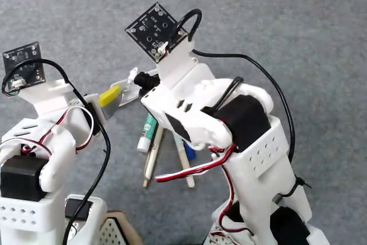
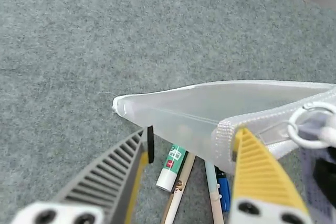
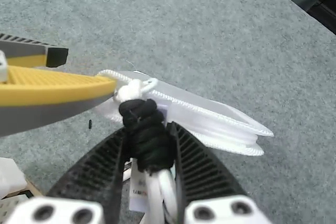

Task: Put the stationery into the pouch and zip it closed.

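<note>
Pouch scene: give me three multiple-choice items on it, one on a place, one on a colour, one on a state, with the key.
1. The pouch is held up. Where is the stationery?
A) inside it
B) on the table
C) on a shelf

2. What colour is the cord tied to the zip ring?
A) black
B) red
C) green

3. The right gripper is:
A) open, holding nothing
B) shut on the cord
C) shut on a pencil

Key:
1 B, it lies on the grey surface below the pouch.
2 A, the knot is black.
3 B, its fingers press the knot from both sides.
</note>
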You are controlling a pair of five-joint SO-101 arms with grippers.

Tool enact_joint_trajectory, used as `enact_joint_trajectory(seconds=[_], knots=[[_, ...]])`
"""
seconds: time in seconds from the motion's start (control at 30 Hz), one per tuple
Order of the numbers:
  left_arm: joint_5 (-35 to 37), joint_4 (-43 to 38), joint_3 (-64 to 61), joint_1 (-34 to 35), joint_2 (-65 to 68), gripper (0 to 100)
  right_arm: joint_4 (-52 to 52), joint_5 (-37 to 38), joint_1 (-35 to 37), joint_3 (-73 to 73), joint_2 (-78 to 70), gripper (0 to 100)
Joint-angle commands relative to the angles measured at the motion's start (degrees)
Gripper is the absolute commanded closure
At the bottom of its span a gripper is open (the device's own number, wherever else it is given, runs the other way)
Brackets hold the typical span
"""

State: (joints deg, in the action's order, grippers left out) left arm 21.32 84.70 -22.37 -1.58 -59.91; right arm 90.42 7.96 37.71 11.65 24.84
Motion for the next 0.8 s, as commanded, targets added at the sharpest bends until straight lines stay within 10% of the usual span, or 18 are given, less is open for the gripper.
enact_joint_trajectory(seconds=[0.0,0.77], knots=[[0.26,-1.49,-1.63,-0.57,-0.53,74,-0.97,-0.44,-0.44,2.95,0.40,98.6],[0.09,-6.07,-5.76,-4.70,-0.18,81,-0.97,-0.44,-0.44,2.95,0.48,98.6]])
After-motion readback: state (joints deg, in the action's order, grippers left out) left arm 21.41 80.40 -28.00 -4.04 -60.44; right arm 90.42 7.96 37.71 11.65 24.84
